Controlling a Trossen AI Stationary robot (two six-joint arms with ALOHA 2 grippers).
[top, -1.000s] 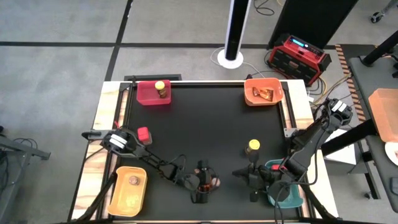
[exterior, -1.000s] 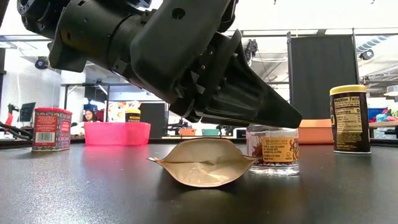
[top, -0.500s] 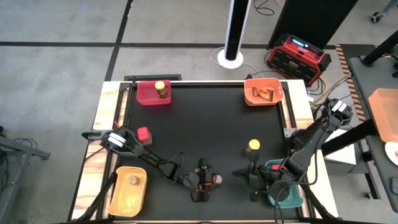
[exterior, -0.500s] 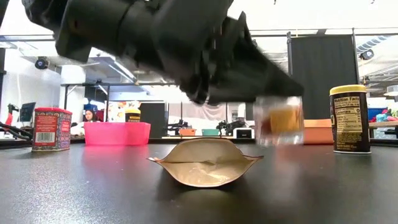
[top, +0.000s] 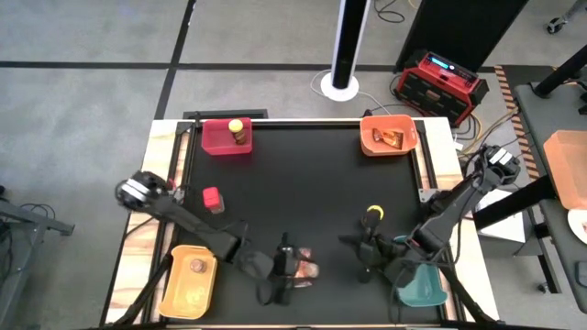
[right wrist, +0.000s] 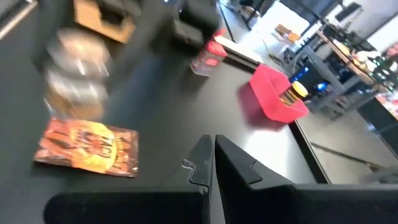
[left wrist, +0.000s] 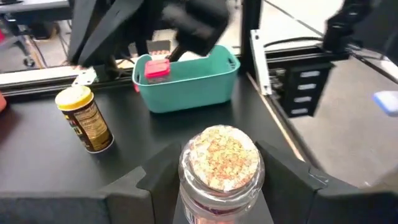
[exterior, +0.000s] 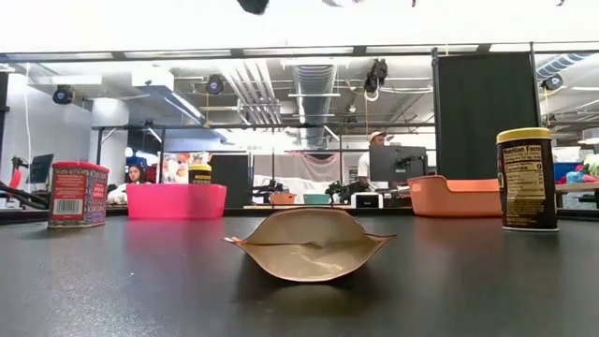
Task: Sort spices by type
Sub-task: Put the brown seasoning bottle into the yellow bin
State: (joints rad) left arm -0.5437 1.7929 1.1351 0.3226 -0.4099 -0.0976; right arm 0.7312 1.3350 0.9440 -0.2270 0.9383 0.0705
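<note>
Small round jar [left wrist: 219, 163] being gripped between left gripper [left wrist: 221, 180] fingers, raised above table [top: 303, 192] near front edge, over packet [exterior: 309, 244]. Right gripper [right wrist: 211, 163] fingers pressed together, parked beside teal bin [left wrist: 186, 78].

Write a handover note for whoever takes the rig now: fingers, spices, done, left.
Left gripper: fingers shut on a small round jar, held above the table near its front.
Right gripper: fingers shut, empty, by the teal bin.
Done: one yellow-lidded jar in the pink bin, one packet in the orange bin, one tiny jar in the yellow bin, one red tin in the teal bin.
Left: the held jar, likely for the yellow bin; loose red tin, loose yellow-lidded jar, loose packet on the table.
</note>
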